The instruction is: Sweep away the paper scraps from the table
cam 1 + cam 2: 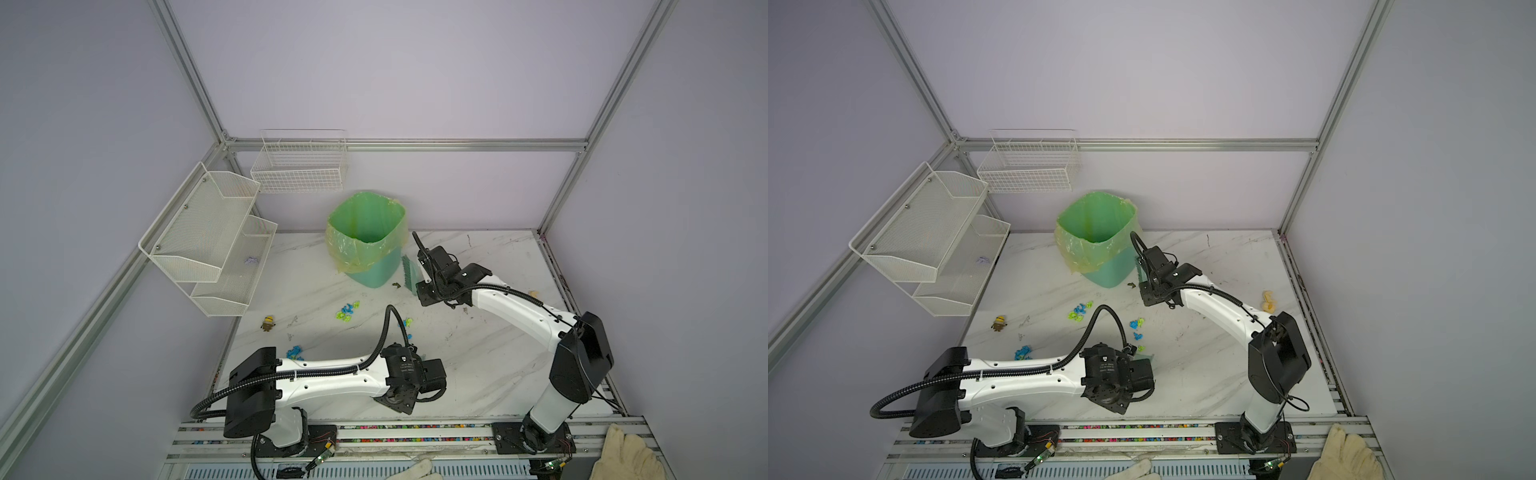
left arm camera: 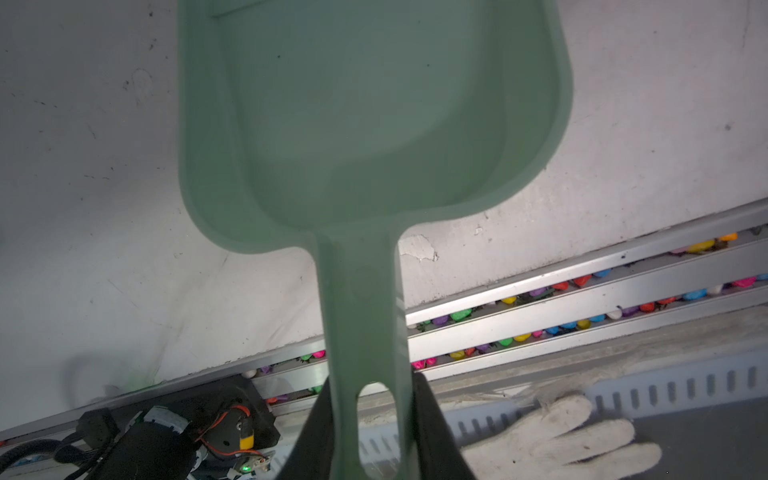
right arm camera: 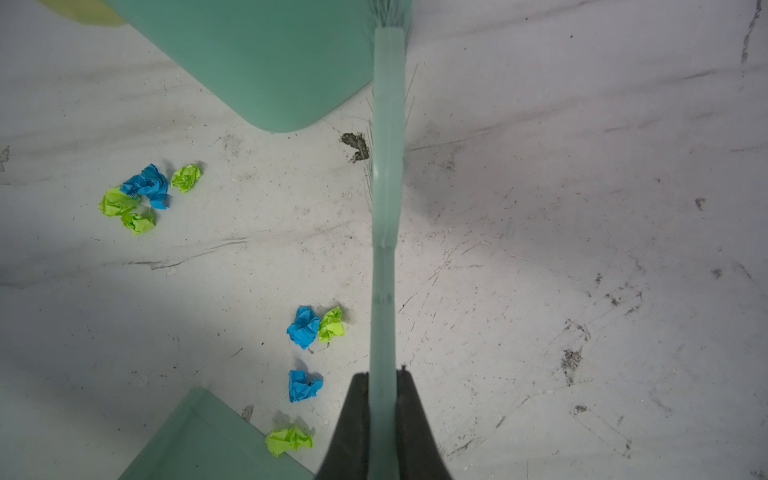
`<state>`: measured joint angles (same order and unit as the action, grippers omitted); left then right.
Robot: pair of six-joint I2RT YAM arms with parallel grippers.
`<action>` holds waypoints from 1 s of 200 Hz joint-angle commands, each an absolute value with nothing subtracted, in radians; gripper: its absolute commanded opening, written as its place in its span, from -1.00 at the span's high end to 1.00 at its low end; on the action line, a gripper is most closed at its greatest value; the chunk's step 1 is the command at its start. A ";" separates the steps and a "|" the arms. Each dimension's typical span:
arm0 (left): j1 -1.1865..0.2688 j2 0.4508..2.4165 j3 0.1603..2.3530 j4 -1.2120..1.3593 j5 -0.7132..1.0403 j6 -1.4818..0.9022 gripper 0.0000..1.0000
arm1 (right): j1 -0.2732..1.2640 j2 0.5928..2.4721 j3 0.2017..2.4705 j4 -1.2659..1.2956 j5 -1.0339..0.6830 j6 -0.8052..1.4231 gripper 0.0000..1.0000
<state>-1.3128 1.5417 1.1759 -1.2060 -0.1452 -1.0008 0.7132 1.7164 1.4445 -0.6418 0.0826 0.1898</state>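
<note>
Marble-look table, scuffed, lilac walls

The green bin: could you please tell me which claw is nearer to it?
Right. The right claw, shut on the brush, is close beside the bin. The left claw, holding the dustpan, sits near the front edge of the table, in front of the paper scraps.

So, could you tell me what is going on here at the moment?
The left gripper grips an empty dustpan by its handle; the right gripper grips a brush, its bristles beside the bin. The paper scraps lie in small clusters on the table between the two tools, none in the dustpan yet.
</note>
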 commanded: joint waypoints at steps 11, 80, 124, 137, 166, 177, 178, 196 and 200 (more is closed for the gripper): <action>-1.265 1.502 1.106 -1.178 -0.141 -0.959 1.00 | 0.722 1.742 1.459 -0.686 0.059 0.143 1.00; -1.173 1.537 1.090 -1.129 -0.156 -0.861 1.00 | 0.770 1.721 1.369 -0.698 -0.011 0.137 1.00; -1.130 1.581 1.103 -1.109 -0.171 -0.797 1.00 | 0.813 1.668 1.298 -0.711 -0.045 0.172 1.00; -1.116 1.594 1.105 -1.103 -0.172 -0.778 1.00 | 0.826 1.641 1.276 -0.701 -0.077 0.184 1.00; -1.098 1.619 1.114 -1.091 -0.183 -0.743 1.00 | 0.839 1.583 1.230 -0.688 -0.145 0.213 1.00; -1.092 1.626 1.115 -1.089 -0.191 -0.733 1.00 | 0.843 1.559 1.212 -0.681 -0.180 0.221 1.00; -1.092 1.627 1.116 -1.089 -0.192 -0.732 1.00 | 0.843 1.557 1.211 -0.679 -0.183 0.222 1.00; -1.082 1.629 1.115 -1.081 -0.198 -0.720 1.00 | 0.845 1.518 1.179 -0.656 -0.259 0.243 1.00; -1.080 1.631 1.116 -1.080 -0.200 -0.718 1.00 | 0.846 1.508 1.173 -0.652 -0.268 0.249 1.00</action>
<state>-1.0954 1.6222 1.1145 -1.0874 -0.1921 -0.7647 0.8391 1.5650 1.2076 -0.6594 -0.1570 0.2119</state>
